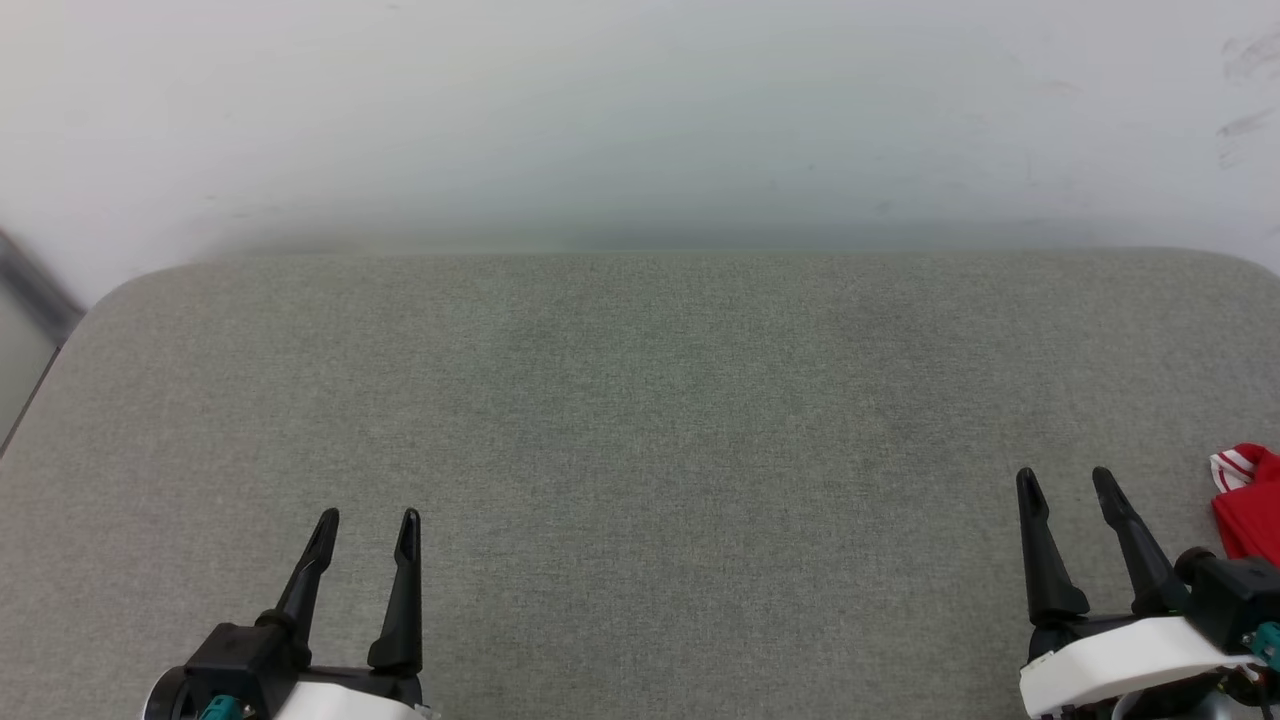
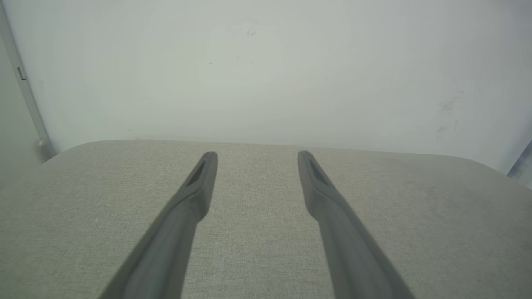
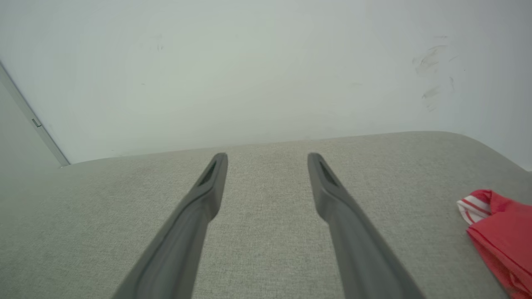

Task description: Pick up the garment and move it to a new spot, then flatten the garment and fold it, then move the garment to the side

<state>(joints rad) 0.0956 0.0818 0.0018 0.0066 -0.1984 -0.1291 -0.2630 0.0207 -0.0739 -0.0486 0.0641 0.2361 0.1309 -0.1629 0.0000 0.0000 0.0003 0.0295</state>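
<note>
— Starting at our left, what do we see?

— Our left gripper sits low at the near edge of the grey fabric surface. Its two dark fingers are spread apart and point toward the pale wall. It is released, and grey cloth shows through the gap.

— And the middle?

— Grey weave runs from us to the rounded far edge beneath the wall.

— Further right?

— Our right gripper is likewise released, fingers parted and leaning slightly left, with the surface showing between them.

— Where is the garment?

— The garment lies at the far right edge of the surface, just beside our right gripper and apart from its fingers. We cannot tell whether it touches the gripper's body. We see a bunched red corner with red-and-white striped trim, and the rest runs out of frame.
</note>
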